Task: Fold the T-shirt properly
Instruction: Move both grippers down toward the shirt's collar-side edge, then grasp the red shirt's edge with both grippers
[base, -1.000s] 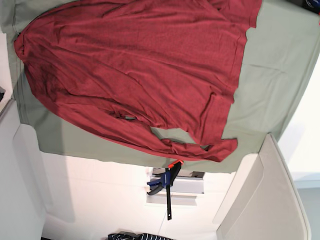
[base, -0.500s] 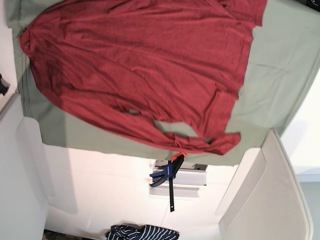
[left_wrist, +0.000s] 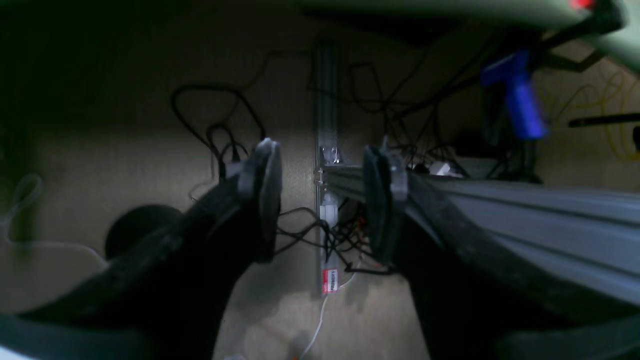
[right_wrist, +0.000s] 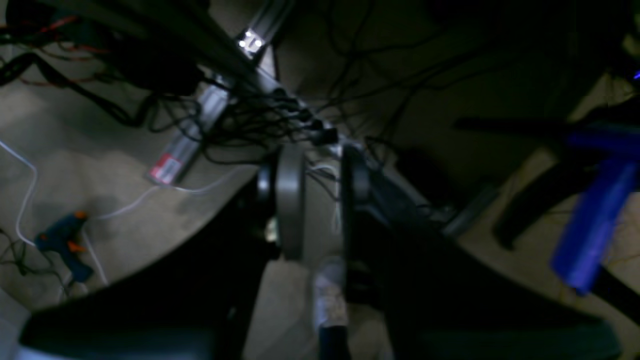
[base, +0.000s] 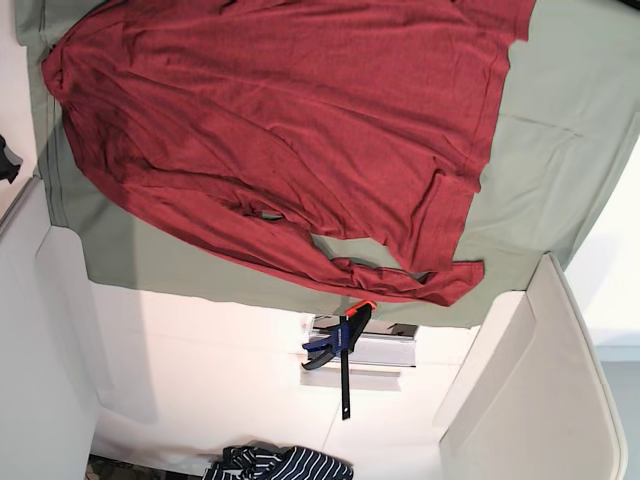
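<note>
Dark red knit fabric, the T-shirt (base: 290, 130), lies spread across the sage-green cloth sheet (base: 560, 140) that covers the desk; it fills most of the upper base view, with one long sleeve trailing along the sheet's lower edge. Compared with the base view one second earlier, the whole scene sits slightly further right and higher in frame, and the sleeve end shows a little flatter; the garment's outline is otherwise unchanged. No fold is yet in place, so the task is judged to be at its start.

Gripper state, left to right:
- Right gripper (right_wrist: 315, 200): jaws parted by a narrow gap, nothing between them. It points down at the floor, away from the shirt.
- Left gripper (left_wrist: 320, 200): jaws wider apart, empty, and opened further over the last second. It also faces below the desk.

Neither gripper appears in the base view, so both arms are judged to be clear of the garment.

Surface and room: a blue bar clamp (base: 335, 350) is fixed at the desk edge below the sheet. A navy-and-white striped garment (base: 285, 465) lies apart at the bottom. Below the desk, cables (left_wrist: 345, 235) and an aluminium frame rail (left_wrist: 327, 125) are visible over the floor.
</note>
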